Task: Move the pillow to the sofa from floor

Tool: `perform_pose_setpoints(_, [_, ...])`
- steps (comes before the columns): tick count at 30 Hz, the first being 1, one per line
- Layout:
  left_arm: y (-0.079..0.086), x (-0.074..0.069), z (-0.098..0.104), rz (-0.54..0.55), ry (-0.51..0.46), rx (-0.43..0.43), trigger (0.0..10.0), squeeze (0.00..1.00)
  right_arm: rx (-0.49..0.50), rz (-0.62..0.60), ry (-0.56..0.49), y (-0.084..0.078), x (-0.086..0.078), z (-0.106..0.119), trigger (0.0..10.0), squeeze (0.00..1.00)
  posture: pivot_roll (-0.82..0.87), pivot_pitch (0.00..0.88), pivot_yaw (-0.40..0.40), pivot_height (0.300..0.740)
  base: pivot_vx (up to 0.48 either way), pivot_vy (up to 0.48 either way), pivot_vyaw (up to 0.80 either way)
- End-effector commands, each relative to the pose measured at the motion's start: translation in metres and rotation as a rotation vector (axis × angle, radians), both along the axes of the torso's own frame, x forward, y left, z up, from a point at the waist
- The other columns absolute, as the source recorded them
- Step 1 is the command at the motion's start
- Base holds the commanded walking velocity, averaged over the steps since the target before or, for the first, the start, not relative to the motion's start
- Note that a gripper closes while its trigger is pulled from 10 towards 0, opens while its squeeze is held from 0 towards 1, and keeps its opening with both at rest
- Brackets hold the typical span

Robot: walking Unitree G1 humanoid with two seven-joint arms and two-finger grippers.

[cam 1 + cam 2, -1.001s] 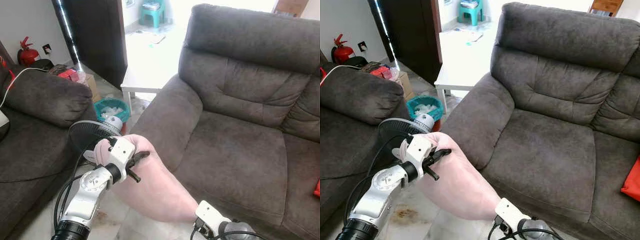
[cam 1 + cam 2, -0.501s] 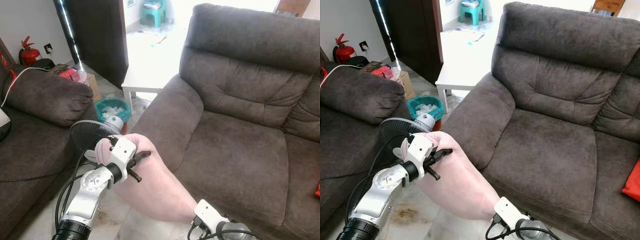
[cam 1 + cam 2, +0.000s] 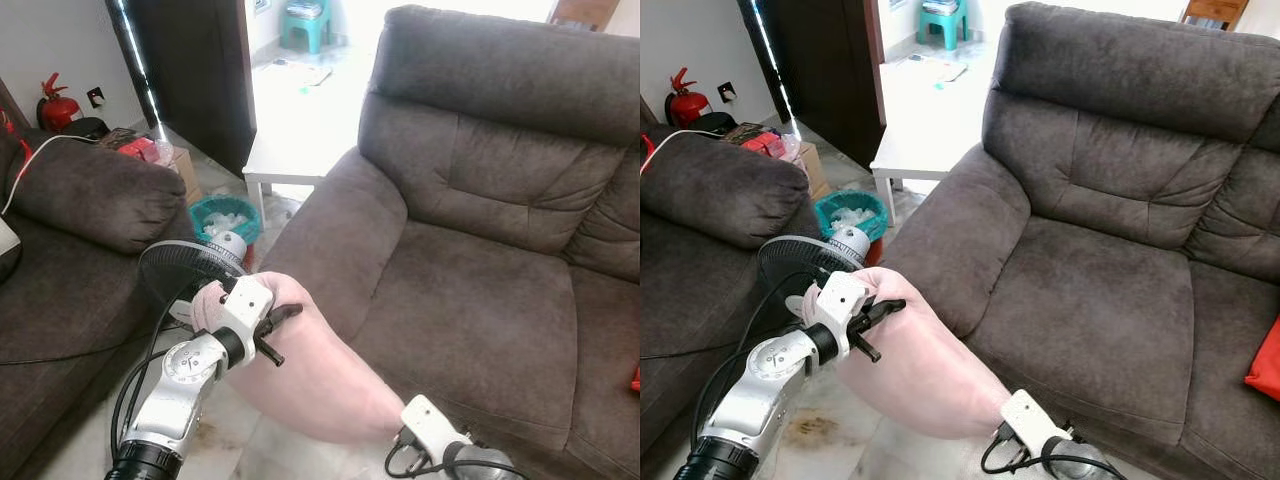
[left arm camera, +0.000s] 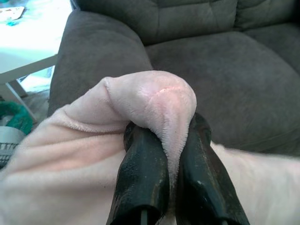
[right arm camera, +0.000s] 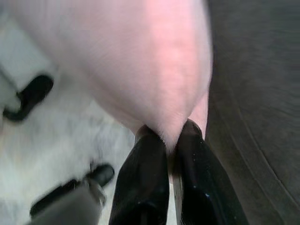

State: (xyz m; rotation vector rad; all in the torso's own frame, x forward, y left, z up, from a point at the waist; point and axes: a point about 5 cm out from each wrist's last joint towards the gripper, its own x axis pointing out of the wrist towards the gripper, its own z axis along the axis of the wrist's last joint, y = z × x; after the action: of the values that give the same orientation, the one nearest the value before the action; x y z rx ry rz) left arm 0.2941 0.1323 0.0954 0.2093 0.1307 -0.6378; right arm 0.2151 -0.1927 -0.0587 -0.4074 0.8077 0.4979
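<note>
1. Far left: a second dark sofa with a rounded arm; a red fire extinguisher stands against the wall behind it.
2. Left of centre: a black fan on the floor, with a teal basket and a white low table behind it.
3. Left gripper: raised beside the fan, its fingers pinched together on a fold at the upper end of the pillow.
4. Pillow: pale pink, held clear of the floor between the two grippers, slanting down from left to right, just in front of the grey sofa, near its left arm and the front edge of the seat.
5. Right gripper: low at the bottom edge of the eye views, its fingers clamped on the lower corner of the pillow.
6. Far right: a red object lies at the right edge of the sofa seat.
</note>
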Motion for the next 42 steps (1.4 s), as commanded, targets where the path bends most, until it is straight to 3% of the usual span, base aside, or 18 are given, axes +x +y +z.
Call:
perform_pose_setpoints(1, [0.003,0.001,0.012,0.024,-0.087,0.016,10.0,0.0,0.059,-0.084,-0.071,-0.008,0.01,0.009,0.0,0.0,0.1,0.047,-0.012,0.74,0.0,0.0,0.0])
perform_pose_setpoints(2, [0.003,0.001,0.012,0.024,-0.087,0.016,10.0,0.0,0.059,-0.084,-0.071,-0.008,0.01,0.009,0.0,0.0,0.1,0.047,-0.012,0.74,0.0,0.0,0.0])
perform_pose_setpoints(4, [0.012,0.001,0.001,0.118,-0.085,0.084,10.0,0.0,0.131,-0.187,-0.207,-0.015,0.029,0.028,0.0,0.0,0.09,0.052,-0.007,0.74,0.0,0.0,0.0])
perform_pose_setpoints(6, [0.016,0.001,-0.003,0.161,-0.086,0.115,10.0,0.0,0.156,-0.235,-0.261,-0.017,0.036,0.036,0.0,0.0,0.09,0.053,-0.006,0.74,0.0,0.0,0.0])
perform_pose_setpoints(7, [0.019,0.001,-0.006,0.214,-0.104,0.189,10.0,0.0,0.236,-0.343,-0.381,-0.019,0.052,0.058,4.6,0.0,0.09,0.054,-0.007,0.74,0.0,0.0,0.0])
perform_pose_setpoints(9, [0.021,0.001,-0.007,0.23,-0.112,0.217,10.0,0.0,0.265,-0.379,-0.421,-0.019,0.056,0.067,4.6,0.0,0.09,0.054,-0.007,0.74,0.0,0.0,0.0])
perform_pose_setpoints(10, [0.022,0.001,-0.007,0.258,-0.125,0.221,10.0,0.0,0.285,-0.393,-0.483,-0.017,0.06,0.081,9.1,0.0,0.08,0.051,-0.006,0.74,0.0,0.0,0.0])
perform_pose_setpoints(12, [0.022,0.001,-0.007,0.271,-0.129,0.209,10.0,0.0,0.285,-0.385,-0.507,-0.016,0.06,0.087,9.1,0.0,0.08,0.051,-0.006,0.74,0.0,0.0,0.0])
perform_pose_setpoints(13, [0.023,0.002,-0.003,0.329,-0.158,0.192,10.0,0.0,0.295,-0.384,-0.592,-0.009,0.06,0.109,10.0,0.0,0.08,0.047,-0.009,0.74,0.0,0.0,0.0])
perform_pose_setpoints(17, [0.022,0.005,0.005,0.396,-0.215,0.16,10.0,0.0,0.333,-0.42,-0.668,0.0,0.056,0.129,10.0,0.0,0.08,0.045,-0.011,0.74,0.0,0.0,0.0])
perform_pose_setpoints(20, [0.014,0.005,0.025,0.406,-0.327,0.063,10.0,0.0,0.408,-0.48,-0.702,0.008,0.047,0.15,10.0,0.0,0.07,0.041,-0.015,0.74,0.0,0.0,0.0])
perform_pose_setpoints(23, [0.009,0.005,0.035,0.421,-0.377,0.003,10.0,0.0,0.441,-0.483,-0.72,0.013,0.045,0.159,10.0,0.0,0.06,0.033,-0.014,0.74,0.0,0.0,0.0])
perform_pose_setpoints(32, [0.002,0.007,0.035,0.389,-0.388,-0.015,10.0,0.0,0.439,-0.551,-0.751,0.005,0.052,0.172,10.0,0.0,0.06,0.007,-0.013,0.74,0.0,0.0,0.0])
perform_pose_setpoints(42, [0.0,0.005,0.032,0.359,-0.368,-0.044,10.0,0.0,0.444,-0.489,-0.766,0.013,0.057,0.174,10.0,0.0,0.06,0.0,-0.013,0.74,0.0,-0.149,-0.78])
